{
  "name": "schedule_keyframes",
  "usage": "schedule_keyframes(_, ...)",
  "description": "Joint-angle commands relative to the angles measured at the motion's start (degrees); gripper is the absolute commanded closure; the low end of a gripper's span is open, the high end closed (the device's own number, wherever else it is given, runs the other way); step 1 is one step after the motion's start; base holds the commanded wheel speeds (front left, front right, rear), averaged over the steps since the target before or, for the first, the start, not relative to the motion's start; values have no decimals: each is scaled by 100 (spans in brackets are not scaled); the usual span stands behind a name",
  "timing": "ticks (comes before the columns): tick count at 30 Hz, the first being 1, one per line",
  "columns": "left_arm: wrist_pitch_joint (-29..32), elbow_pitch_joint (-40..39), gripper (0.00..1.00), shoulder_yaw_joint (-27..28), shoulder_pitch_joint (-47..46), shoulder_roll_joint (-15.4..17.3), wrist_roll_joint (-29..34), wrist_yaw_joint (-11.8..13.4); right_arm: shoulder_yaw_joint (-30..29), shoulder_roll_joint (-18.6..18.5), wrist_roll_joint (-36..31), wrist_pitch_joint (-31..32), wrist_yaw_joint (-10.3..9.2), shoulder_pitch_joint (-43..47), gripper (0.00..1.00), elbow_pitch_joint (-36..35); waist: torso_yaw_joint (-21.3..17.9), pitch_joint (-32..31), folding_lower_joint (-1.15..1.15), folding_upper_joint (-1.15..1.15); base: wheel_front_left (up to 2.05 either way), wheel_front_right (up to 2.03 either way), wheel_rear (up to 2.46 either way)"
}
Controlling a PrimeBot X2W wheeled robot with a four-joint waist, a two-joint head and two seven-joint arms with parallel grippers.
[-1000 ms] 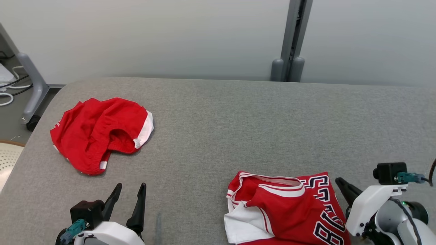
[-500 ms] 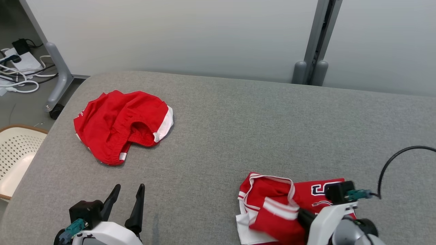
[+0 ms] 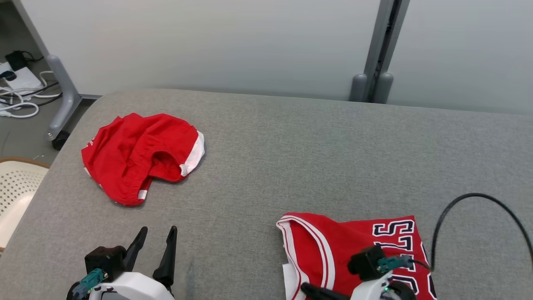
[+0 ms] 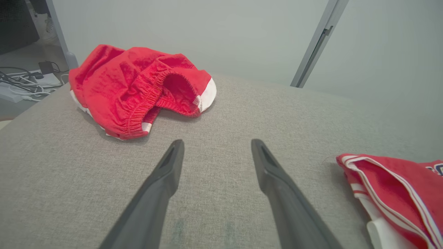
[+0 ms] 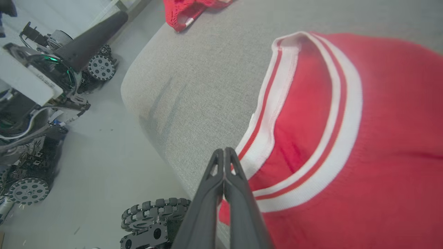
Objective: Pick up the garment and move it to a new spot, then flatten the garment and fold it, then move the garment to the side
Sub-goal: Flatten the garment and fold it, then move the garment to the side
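A: Head view first, what's changing?

B: The right claw [image 3: 310, 289] is coming in low across the near edge of the jersey [image 3: 358, 237]. A second ago it was sitting off to the jersey's right. The jersey is lying flatter now, with the bunched flap gone and the striped trim running smooth. The camera is shifting too, so I'm not counting the shorts [image 3: 139, 156] as moved.

A: Meaning for the task?

B: I'm reading it as the flattening step under way, with the fold not yet started. The left claw [image 3: 158, 233] is staying put at the lower left with its fingers spread, holding nothing.

A: Left wrist?

B: It's showing both fingers wide apart over bare grey tabletop [image 4: 242, 114]. The shorts are lying crumpled ahead to the left, well apart. The jersey is showing at the right edge.

A: Right wrist?

B: The fingers are pressing together, fully closed, and the tip is sitting right at the jersey's white trim [image 5: 273, 114] near the tabletop's edge. I'm seeing the trimmed edge pinched between them. It's looking blurred, so the arm is likely moving.

A: Surface and room?

B: The tabletop is looking like grey woven fabric with rounded corners. A pale wall [image 3: 208, 41] and a grey post [image 3: 377, 50] are standing behind it. Cables [image 3: 16, 96] are trailing on the floor at the far left, and the right wrist view is catching the wheeled base [image 5: 152, 214] below
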Motion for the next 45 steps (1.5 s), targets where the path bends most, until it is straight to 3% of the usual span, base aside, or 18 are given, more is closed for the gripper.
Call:
schedule_keyframes(1,-40,8,0,20,-55,24,-7,-3,-24,-77,14,-57,4,-50,100,-31,-52,4,0,0,0,0,0)
schedule_keyframes(7,-54,22,0,52,-60,27,-7,-20,-511,-368,-84,-347,4,-164,100,-117,-275,18,0,0,0,0,0)
schedule_keyframes(14,-63,51,0,83,-122,28,21,-65,-1555,-653,-327,-456,4,-62,98,-25,-451,18,0,0,0,0,0)
schedule_keyframes(15,-63,57,0,84,-128,30,28,-70,-1676,-675,-379,-475,5,-44,82,3,-463,15,0,0,0,0,0)
schedule_keyframes(16,-65,60,0,88,-132,31,35,-75,-1811,-686,-427,-489,4,-19,57,31,-472,12,0,0,0,0,0)
schedule_keyframes(17,-68,64,0,88,-133,33,41,-80,-1932,-673,-462,-498,4,22,13,50,-479,9,0,0,0,0,0)
schedule_keyframes(18,-69,65,0,91,-135,34,48,-85,-2055,-654,-511,-510,4,52,0,72,-483,7,0,0,0,0,0)
schedule_keyframes(23,-77,63,0,100,-128,48,58,-95,-2601,-549,-765,-331,5,160,0,383,-499,34,0,0,0,0,0)
schedule_keyframes(29,-72,72,0,76,-209,64,69,-123,-2840,-310,-823,31,4,4,0,806,-484,126,0,0,0,0,0)
schedule_keyframes(38,-24,83,0,22,-278,59,86,-147,-3088,48,-152,579,5,-224,0,1550,-375,199,0,0,0,0,0)
schedule_keyframes(45,-18,75,0,9,-299,55,67,-114,-3122,109,382,910,4,-310,0,1965,-257,227,0,0,0,0,0)
